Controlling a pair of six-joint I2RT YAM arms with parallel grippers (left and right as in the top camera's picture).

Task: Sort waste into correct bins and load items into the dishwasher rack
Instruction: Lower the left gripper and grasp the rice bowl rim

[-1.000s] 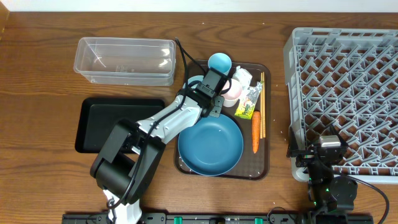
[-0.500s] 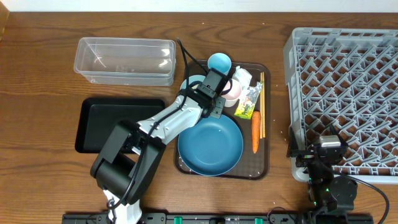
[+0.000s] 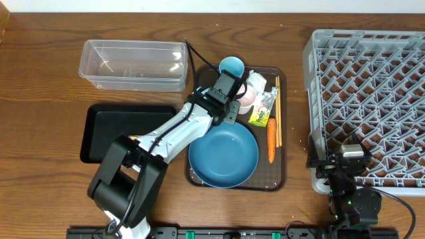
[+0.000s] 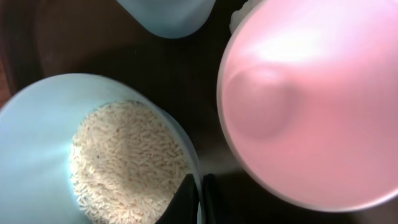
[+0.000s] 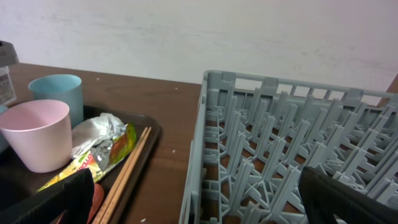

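Plainly, the left gripper is pinched shut on the rim of the light-blue bowl, one finger inside against the white rice and one outside. The bowl sits at the back left of the brown tray. The likely step is carrying the rice to a bin. A thin rim pinch on a loaded bowl could twist, so the lift wants to be straight up and slow, with the bowl kept level until it hangs over a bin. Room is tight here: the pinkish-white cup stands just beside the bowl on the right, and the light-blue cup is close ahead. The large blue plate lies near on the front side. The free way out is leftward over the tray's edge, where the clear tub and the black tray lie near with bare table between them. Which one takes rice cannot be told. The right gripper hovers spread wide and empty by the dishwasher rack, well apart and out of the path.
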